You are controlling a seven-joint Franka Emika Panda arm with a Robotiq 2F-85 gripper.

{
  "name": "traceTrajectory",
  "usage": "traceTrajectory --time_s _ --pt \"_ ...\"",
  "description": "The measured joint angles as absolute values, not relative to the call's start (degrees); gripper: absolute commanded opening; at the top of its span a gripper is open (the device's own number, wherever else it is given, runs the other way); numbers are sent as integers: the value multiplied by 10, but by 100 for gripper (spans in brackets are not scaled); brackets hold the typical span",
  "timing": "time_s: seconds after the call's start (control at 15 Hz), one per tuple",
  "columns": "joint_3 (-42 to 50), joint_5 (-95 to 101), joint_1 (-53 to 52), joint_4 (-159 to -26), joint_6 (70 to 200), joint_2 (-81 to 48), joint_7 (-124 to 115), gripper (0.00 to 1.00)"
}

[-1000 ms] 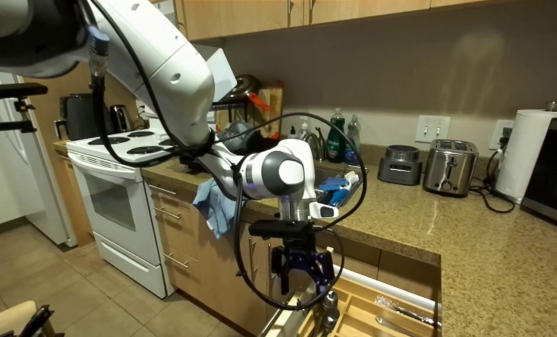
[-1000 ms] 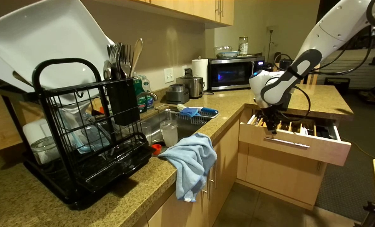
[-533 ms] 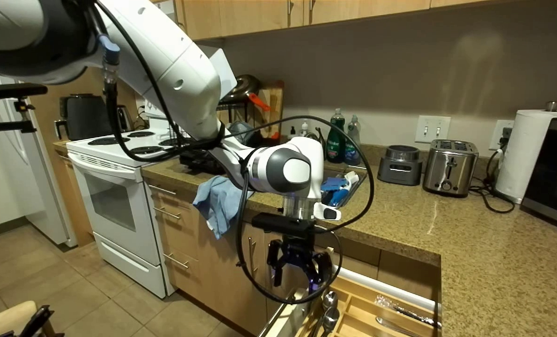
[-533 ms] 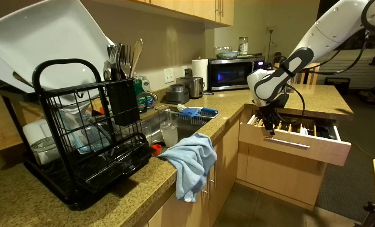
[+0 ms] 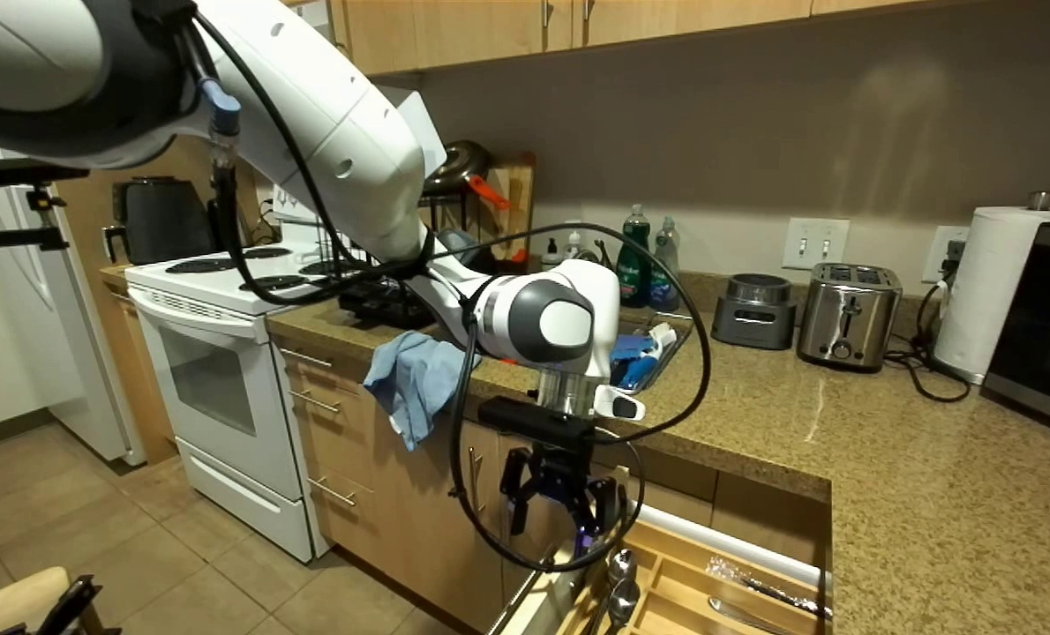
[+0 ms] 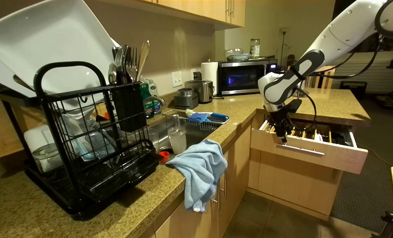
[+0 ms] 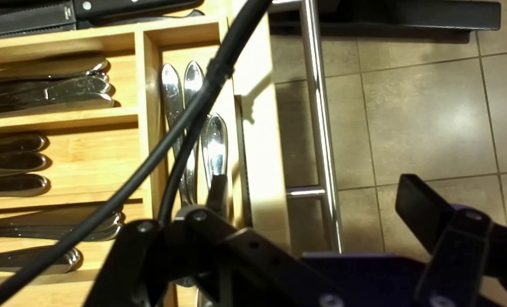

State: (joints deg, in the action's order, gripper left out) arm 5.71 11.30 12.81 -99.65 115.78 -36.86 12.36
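Drawer handle [image 7: 320,111] by a wide-spread claw [image 5: 553,532]

So the handle, a shiny metal bar, runs top to bottom a bit right of center in the wrist view. It's on the front of a pulled-out drawer [image 6: 340,158], which sits on the right side in an exterior view. Claw's released: the fingers [image 7: 217,194] stand well apart with nothing gripped. In the wrist view one is over the cutlery [image 7: 215,140], bottom center, the other over the floor tiles [image 7: 428,119], lower right, and the handle shows between them. Honestly can't tell if a fingertip is touching the drawer.

Inside there's a wooden tray [image 7: 151,140] taking up the left of the wrist view. Some cutlery lies in the slot nearest the drawer front, more in the slots farther left, and a black-handled knife [image 7: 138,5] is at upper left.

Farther out, a light blue towel [image 6: 199,172] hangs off the counter [image 6: 239,109], lower center of an exterior view. Sink [image 6: 196,134] is just above it, black dish rack [image 6: 130,178] with a big white plate [image 6: 48,56] fills the left, microwave [image 6: 244,79] upper middle. There's also a white stove [image 5: 216,379] at left in an exterior view.
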Motion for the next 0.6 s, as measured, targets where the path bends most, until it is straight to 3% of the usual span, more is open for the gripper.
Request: traceTrajectory --time_s 0.6 --pt "48 113 125 -997 1158 -380 132 100"
